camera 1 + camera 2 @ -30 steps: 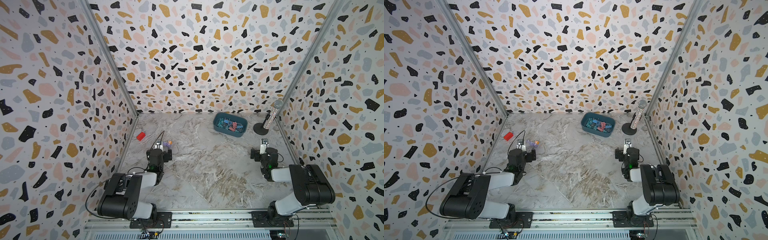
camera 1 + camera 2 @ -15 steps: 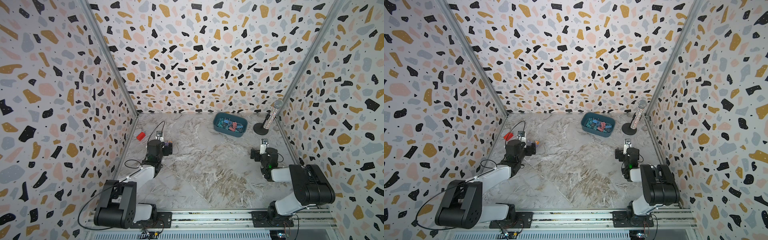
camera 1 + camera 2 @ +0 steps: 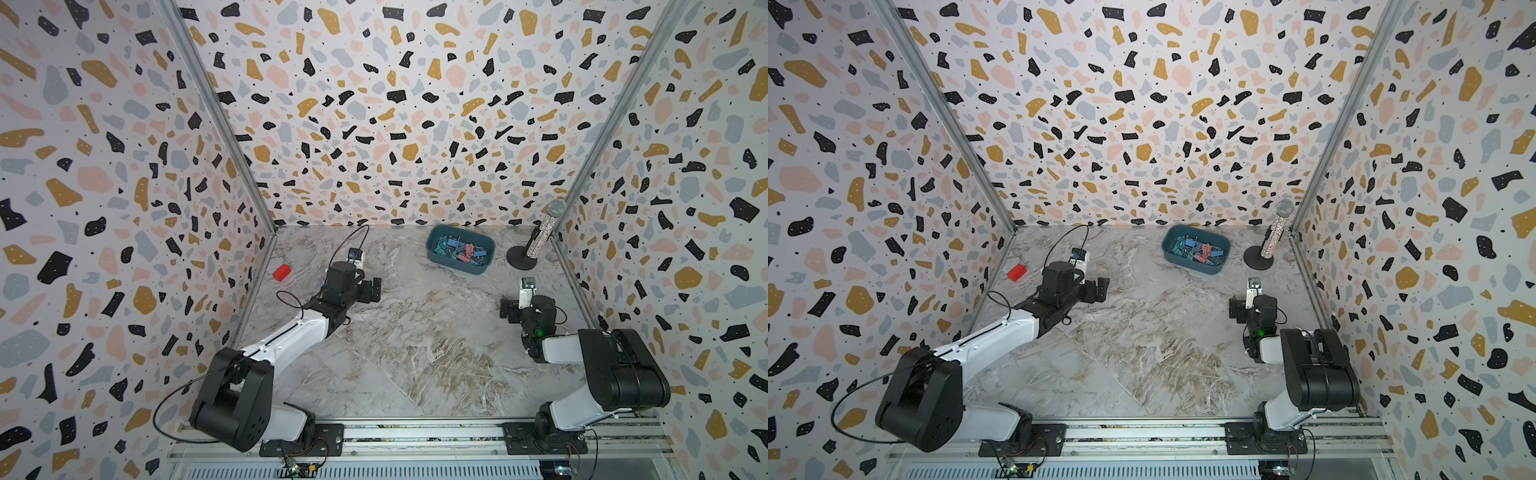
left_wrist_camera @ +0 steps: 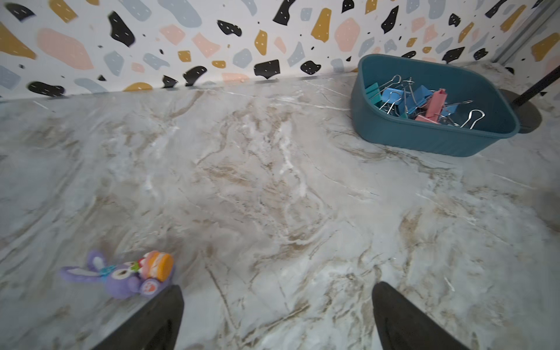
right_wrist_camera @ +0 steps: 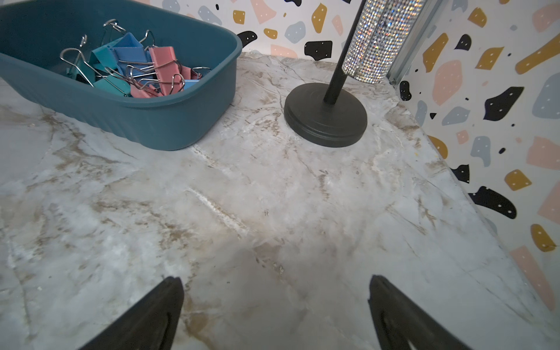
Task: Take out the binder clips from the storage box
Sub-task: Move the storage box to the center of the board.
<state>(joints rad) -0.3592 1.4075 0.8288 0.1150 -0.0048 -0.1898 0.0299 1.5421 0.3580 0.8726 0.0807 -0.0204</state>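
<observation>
The binder clips [image 3: 459, 250] lie tangled in the storage box [image 3: 455, 267], ahead of and well apart from the left end effector [image 4: 277, 286] and the right end effector [image 5: 275, 278], both empty and spread wide, so I would descend from above and pinch a single clip body, avoiding the interlocked wire handles.

The storage box [image 4: 424, 142], ahead of the left end effector [image 4: 277, 288], is matt teal plastic with a ribbed outer wall; the binder clips [image 4: 436, 103] in it have smooth coloured bodies and shiny wire handles. The worktop [image 4: 272, 188] is smooth, marble-patterned and faintly sheened. Ahead of the right end effector [image 5: 275, 281], a microphone [image 5: 375, 39] glitters with studs.
</observation>
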